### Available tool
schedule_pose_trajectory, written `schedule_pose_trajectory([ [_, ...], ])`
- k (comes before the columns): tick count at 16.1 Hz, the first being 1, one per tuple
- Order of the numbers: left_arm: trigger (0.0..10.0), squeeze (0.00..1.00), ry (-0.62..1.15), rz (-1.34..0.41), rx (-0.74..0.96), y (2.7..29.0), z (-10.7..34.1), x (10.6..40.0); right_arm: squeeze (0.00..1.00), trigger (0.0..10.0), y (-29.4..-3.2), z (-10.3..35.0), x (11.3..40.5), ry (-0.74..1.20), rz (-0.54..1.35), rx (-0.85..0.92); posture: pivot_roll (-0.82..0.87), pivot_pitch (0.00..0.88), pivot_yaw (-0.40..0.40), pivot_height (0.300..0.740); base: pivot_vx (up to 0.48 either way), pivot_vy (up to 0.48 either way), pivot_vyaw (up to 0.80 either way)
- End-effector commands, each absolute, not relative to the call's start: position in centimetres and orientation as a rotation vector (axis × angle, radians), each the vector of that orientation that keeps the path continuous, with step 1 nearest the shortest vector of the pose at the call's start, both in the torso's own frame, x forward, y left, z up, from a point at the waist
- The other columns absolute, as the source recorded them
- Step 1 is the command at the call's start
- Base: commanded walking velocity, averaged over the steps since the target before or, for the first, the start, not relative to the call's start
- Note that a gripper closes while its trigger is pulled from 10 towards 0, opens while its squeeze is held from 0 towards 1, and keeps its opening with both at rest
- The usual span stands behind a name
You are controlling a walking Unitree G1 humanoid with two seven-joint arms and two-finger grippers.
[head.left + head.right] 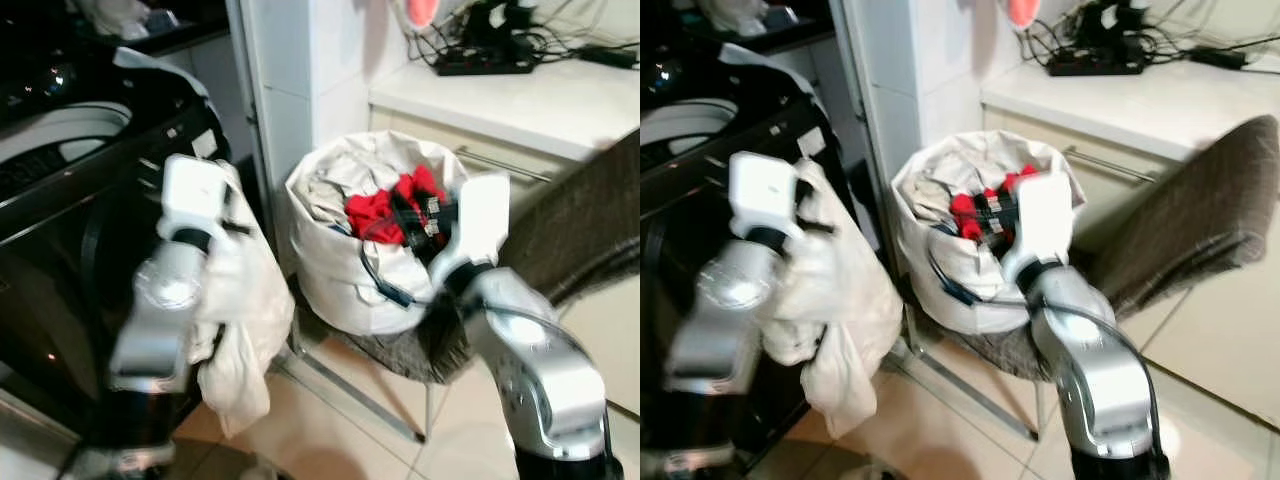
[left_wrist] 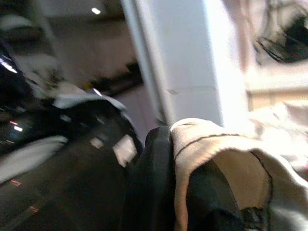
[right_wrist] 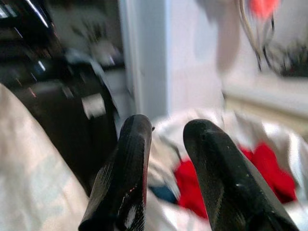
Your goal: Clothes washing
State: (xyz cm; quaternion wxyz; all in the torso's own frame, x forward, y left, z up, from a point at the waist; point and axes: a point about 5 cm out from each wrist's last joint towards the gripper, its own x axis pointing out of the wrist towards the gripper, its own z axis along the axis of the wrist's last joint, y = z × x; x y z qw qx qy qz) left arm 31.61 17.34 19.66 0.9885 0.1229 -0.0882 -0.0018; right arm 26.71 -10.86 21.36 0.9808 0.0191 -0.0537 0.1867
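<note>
No lettering, brand, number or sign can be read anywhere in these blurred frames. A small pale label (image 1: 205, 143) sits on the front top edge of the glossy black washing machine (image 1: 60, 230), but its print is smeared beyond reading. The black power strip (image 1: 484, 63) at the back edge of the white worktop (image 1: 520, 100) shows no legible marking either.

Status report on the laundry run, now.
Left end effector shut on white garment, held beside the washing machine. Right end effector open above laundry bag, over red clothing. Nothing blocking.
</note>
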Motion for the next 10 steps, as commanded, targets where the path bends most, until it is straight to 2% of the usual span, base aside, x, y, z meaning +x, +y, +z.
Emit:
schedule_pose_trajectory([
  [1,10.0,0.0,-0.322,0.039,0.231,18.3,23.5,31.8,0.0,10.0,-11.1,22.8,26.8,-0.148,0.375,0.051,-0.02,0.0,0.051,0.74,0.334,0.0,0.0],
  [10,10.0,0.0,-0.477,0.015,0.186,18.0,29.3,32.2,0.0,10.0,-11.7,25.7,27.7,-0.21,0.344,0.081,-0.02,0.0,0.05,0.74,0.406,0.0,0.0],
])
